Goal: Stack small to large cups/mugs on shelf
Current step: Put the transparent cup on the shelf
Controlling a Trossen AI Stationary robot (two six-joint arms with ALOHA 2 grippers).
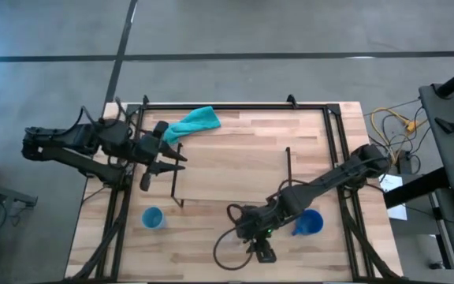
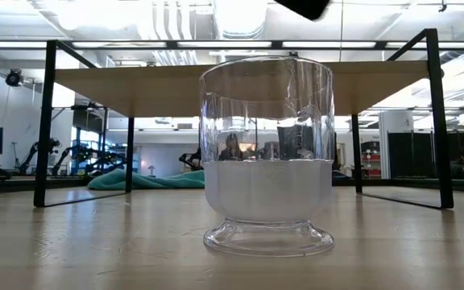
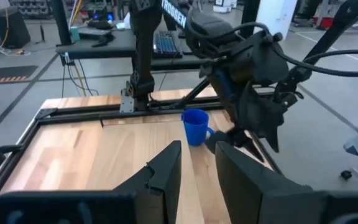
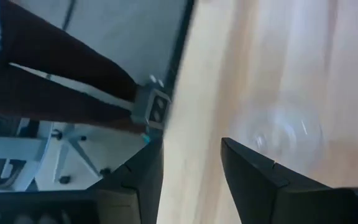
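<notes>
Clear glass cup (image 2: 267,157) stands upright on worktop (image 1: 235,252) before the shelf (image 1: 231,175), right gripper (image 4: 191,155) open above it, left gripper (image 3: 197,163) part open high up at shelf's left edge.

The right arm is stretched diagonally from the table's right edge toward the front centre, with the right gripper (image 1: 252,237) pointed downward near the front edge; its fingers (image 4: 253,180) are spread apart. The left arm is held at the left edge, the left gripper (image 1: 170,155) parted, fingers (image 3: 166,171) pointing inward.
</notes>
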